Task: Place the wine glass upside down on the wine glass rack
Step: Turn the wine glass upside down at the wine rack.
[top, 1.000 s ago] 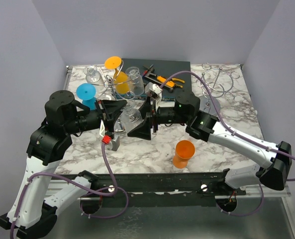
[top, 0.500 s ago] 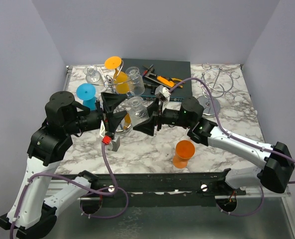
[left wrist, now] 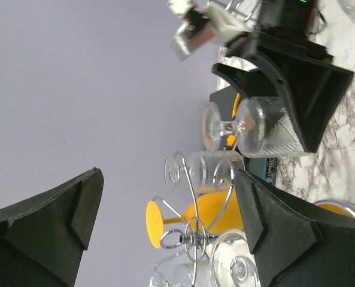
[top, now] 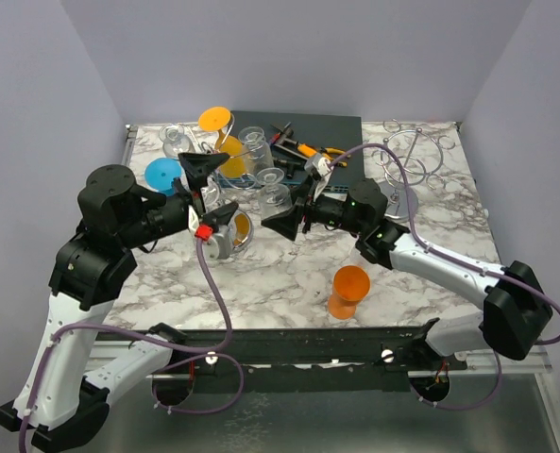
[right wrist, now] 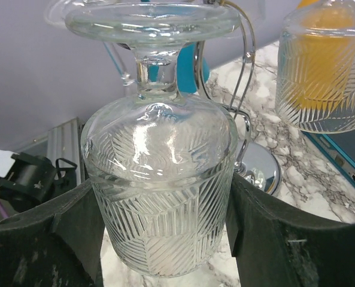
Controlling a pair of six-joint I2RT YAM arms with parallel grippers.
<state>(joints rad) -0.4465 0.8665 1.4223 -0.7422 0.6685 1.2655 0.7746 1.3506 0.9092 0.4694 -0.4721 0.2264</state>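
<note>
Lavender walls are enclosing a marble desk (top: 289, 274).

Right claw (top: 287, 203) is gripping the glass (right wrist: 159, 179) by the bowl, foot up and mouth down. It is holding the glass clear of the desk near centre. Left claw (top: 211, 193) is standing wide open and holding nothing, at 9 o'clock of the glass, just beside the rack (right wrist: 260, 168).

Step, as judged: the inverted glass is being brought to the rack and is not yet hung. The next move is calling for the stem to slide into a free wire slot so the foot is sitting on the wire, then for the grip to ease off. I cannot tell which slot is free.

Around:
- an orange glass (top: 228, 160) and a clear glass (top: 258, 151) are hanging on the rack, at 11 o'clock of the held glass
- blue glass (top: 163, 175) at 9 o'clock
- box (top: 336, 127) with pliers (top: 310, 151) at 12 o'clock
- spare rack (top: 407, 160) at 2 o'clock
- cup (top: 348, 291) at 5 o'clock

In the way: the hung glasses are crowding the approach and the open left claw is sitting close to it. A glass-on-glass knock is looking likely.
</note>
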